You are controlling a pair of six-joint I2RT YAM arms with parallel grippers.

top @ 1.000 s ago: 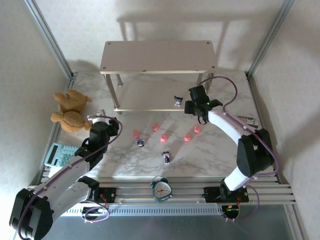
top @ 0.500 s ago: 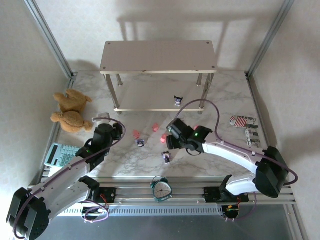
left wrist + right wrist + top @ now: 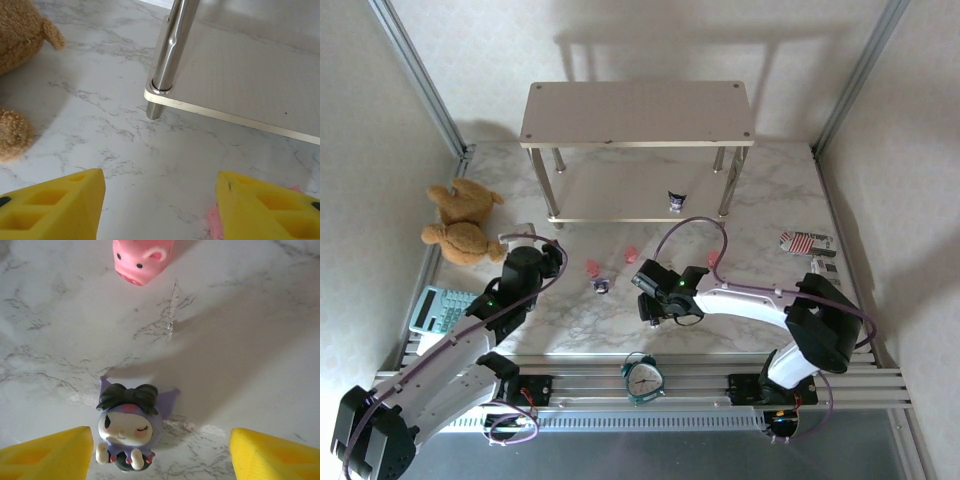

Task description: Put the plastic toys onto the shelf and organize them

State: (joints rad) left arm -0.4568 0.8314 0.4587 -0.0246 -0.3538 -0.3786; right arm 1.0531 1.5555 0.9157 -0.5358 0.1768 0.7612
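Gaping right pincer [image 3: 161, 455] straddles a purple figurine [image 3: 127, 427].

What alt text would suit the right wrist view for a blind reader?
A purple-and-white figurine sits on the marble table between the open yellow fingers of the right gripper; a pink pig toy stands further off, at the top edge.

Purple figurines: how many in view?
3 figurines: one on the shelf, lower board; one on the table, left of the right gripper; one below that gripper. The right arm may hide more.
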